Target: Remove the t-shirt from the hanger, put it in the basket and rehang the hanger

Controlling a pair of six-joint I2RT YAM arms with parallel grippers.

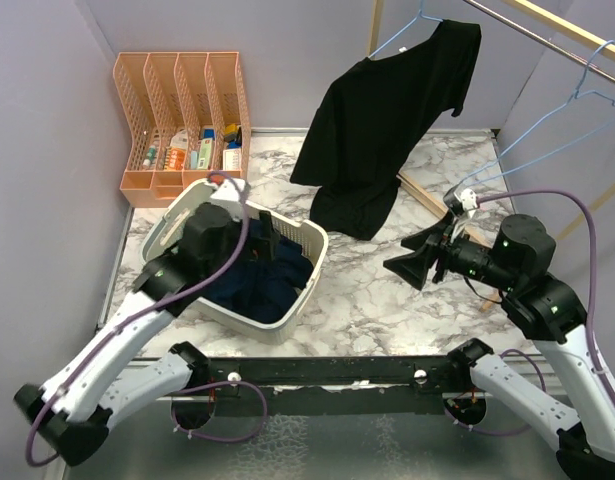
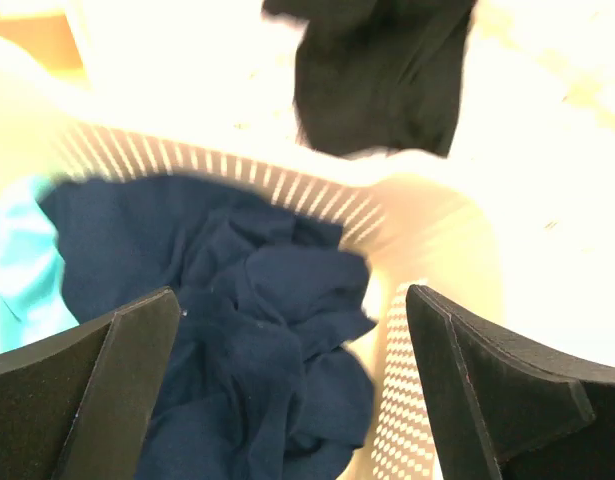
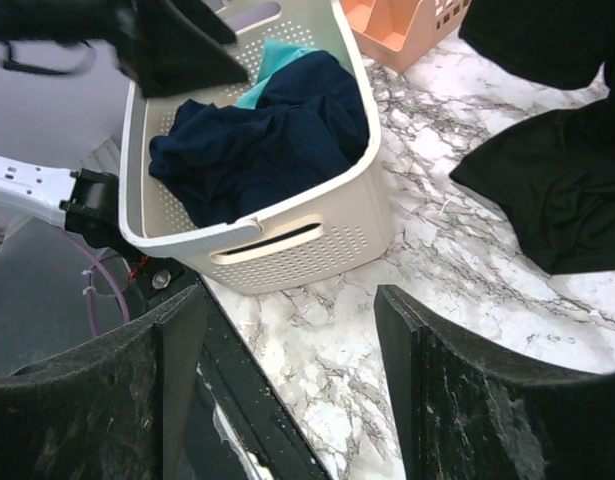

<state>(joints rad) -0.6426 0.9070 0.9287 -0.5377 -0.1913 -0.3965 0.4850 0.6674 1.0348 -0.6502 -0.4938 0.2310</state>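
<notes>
A black t-shirt (image 1: pixel 377 120) hangs on a light blue hanger (image 1: pixel 415 22) from the rail at the back, its hem resting on the marble table. It also shows in the left wrist view (image 2: pixel 382 70) and the right wrist view (image 3: pixel 562 170). My left gripper (image 1: pixel 269 243) is open and empty, over the white laundry basket (image 1: pixel 305 285) above dark blue clothes (image 2: pixel 257 330). My right gripper (image 1: pixel 409 262) is open and empty, high over the table right of the basket, in front of the shirt's hem.
An orange file organiser (image 1: pixel 182 120) with small items stands at the back left. An empty blue hanger (image 1: pixel 577 110) hangs at the right. A wooden stick (image 1: pixel 427 198) lies on the table by the shirt. Purple walls close in the sides.
</notes>
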